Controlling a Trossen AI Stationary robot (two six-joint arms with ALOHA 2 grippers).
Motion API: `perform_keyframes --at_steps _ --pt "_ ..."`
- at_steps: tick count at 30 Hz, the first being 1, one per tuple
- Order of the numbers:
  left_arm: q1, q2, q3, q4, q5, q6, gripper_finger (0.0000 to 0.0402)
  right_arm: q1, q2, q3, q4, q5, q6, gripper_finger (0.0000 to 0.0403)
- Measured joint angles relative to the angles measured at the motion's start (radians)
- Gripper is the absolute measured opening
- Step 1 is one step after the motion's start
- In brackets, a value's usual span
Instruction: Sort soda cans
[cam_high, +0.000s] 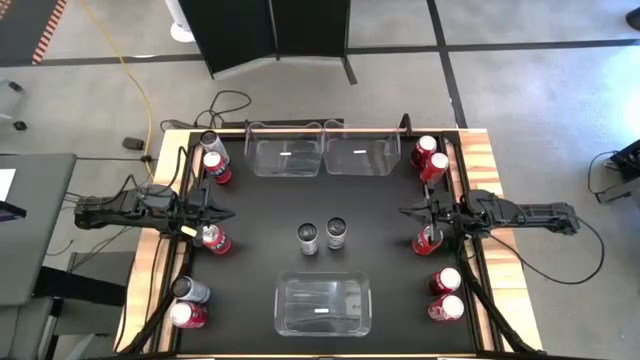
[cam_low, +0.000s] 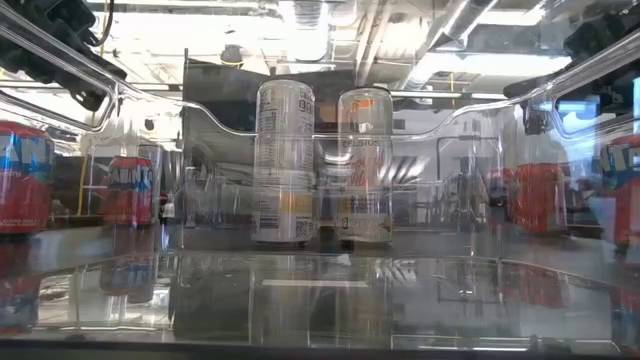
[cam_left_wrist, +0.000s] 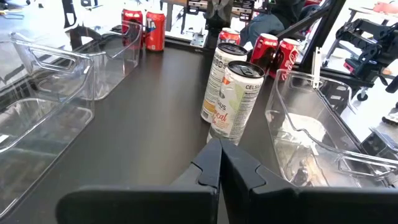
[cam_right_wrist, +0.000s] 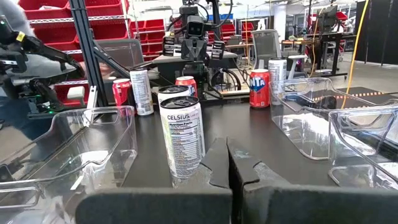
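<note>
Both dark two-finger grippers hang over the black table with fingers pressed together, holding nothing: the left gripper (cam_high: 228, 213) near one edge, the right gripper (cam_high: 405, 211) opposite. Between them, two tall silver-grey soda cans (cam_high: 322, 235) stand upright mid-table; red soda cans (cam_high: 431, 160) cluster along both sides

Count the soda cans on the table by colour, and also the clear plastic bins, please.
Red soda cans: 8
Silver-grey soda cans: 4
Clear plastic bins: 3
Total: 15 things, of which 12 are cans.
</note>
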Motion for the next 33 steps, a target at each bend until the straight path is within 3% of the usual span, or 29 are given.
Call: perform_keyframes --at_steps 27,30,33 --pt "0.000 0.000 0.000 0.000 0.000 0.002 0.0000 0.000 0.000 0.000 0.000 0.000 0.000 0.0000" --pt "0.000 0.001 0.000 0.020 -0.036 0.156 0.0000 0.000 0.000 0.000 0.000 0.000 0.000 0.0000" --pt "0.000 0.001 0.000 0.024 -0.040 0.186 0.0000 0.000 0.000 0.000 0.000 0.000 0.000 0.0000"
